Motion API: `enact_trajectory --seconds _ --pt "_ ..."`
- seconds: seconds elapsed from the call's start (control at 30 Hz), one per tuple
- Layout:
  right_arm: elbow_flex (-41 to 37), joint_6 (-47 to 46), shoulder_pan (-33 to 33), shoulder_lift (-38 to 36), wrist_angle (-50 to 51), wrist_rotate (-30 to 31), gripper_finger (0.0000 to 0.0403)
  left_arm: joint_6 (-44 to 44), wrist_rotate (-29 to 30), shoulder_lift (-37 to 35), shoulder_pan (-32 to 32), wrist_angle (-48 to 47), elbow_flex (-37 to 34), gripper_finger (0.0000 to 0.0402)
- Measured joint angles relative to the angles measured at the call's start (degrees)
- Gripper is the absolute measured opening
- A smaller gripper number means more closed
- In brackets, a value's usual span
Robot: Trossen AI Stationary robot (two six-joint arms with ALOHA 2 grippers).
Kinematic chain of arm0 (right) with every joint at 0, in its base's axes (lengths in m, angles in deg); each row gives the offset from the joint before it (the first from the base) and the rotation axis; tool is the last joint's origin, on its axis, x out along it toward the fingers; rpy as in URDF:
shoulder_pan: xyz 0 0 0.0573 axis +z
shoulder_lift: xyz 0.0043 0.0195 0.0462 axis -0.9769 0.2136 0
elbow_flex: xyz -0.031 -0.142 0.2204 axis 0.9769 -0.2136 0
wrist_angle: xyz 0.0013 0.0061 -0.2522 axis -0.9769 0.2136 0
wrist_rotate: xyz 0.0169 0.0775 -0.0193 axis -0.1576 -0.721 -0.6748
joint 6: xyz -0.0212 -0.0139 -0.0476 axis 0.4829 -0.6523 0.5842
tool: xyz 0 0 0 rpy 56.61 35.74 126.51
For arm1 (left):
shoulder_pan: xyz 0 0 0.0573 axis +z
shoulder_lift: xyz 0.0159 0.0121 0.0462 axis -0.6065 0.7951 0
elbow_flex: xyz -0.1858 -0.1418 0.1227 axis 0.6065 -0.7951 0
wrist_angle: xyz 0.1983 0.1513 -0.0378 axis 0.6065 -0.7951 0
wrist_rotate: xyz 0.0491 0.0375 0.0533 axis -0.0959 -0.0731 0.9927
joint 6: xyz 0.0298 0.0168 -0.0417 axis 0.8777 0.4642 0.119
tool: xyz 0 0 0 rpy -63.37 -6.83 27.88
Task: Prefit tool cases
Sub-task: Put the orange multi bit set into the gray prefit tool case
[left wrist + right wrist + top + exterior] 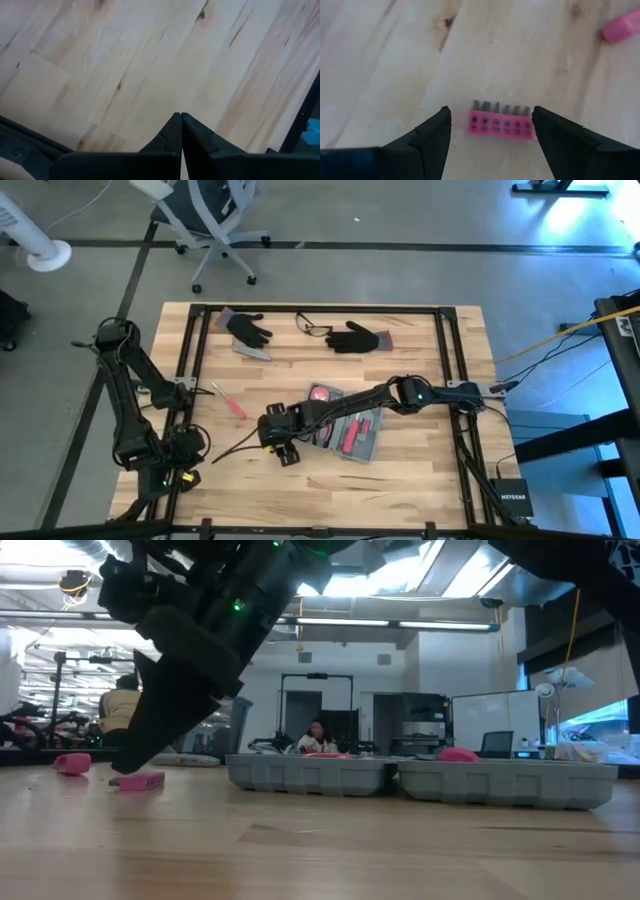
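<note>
R gripper (pixel 490 131) open, straddling small pink plastic bit holder (pixel 501 124) on wooden desk (pixel 420 470) left of open grey-blue plastic tool case (pixel 345 430) at frame centre; next: descend, close, seat it; L gripper (pixel 181 120) shut, lower left.

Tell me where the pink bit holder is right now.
In the right wrist view the pink bit holder lies on the bare wooden table, between the open right gripper's fingers, untouched, left of the tool case.
</note>
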State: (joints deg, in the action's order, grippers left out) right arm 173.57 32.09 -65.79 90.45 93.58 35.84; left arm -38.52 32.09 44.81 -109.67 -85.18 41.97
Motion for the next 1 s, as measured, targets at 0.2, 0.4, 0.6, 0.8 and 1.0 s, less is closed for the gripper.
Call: enact_trajectory --seconds 0.2,0.4,0.6,0.8,1.0 --pt "0.09 -0.41 0.05 1.25 -1.07 0.54 0.0269 -0.54 -0.01 -0.02 0.00 1.87 0.00 0.0000" --pt "0.55 0.08 -0.07 1.29 -0.94 5.80 0.0269 -0.54 -0.02 -0.02 0.00 2.94 0.02 0.0000" --pt "2.71 0.44 -0.33 1.19 1.30 2.43 0.0269 -0.55 0.00 -0.02 -0.01 2.97 0.02 0.0000" --pt "4.75 0.03 -0.52 1.11 2.00 5.23 0.0269 -1.92 0.00 -0.02 0.00 2.95 0.02 0.0000" --pt "5.74 -4.71 -2.58 1.05 5.89 3.29 0.0269 -2.02 0.00 0.00 0.00 2.93 0.02 0.0000"
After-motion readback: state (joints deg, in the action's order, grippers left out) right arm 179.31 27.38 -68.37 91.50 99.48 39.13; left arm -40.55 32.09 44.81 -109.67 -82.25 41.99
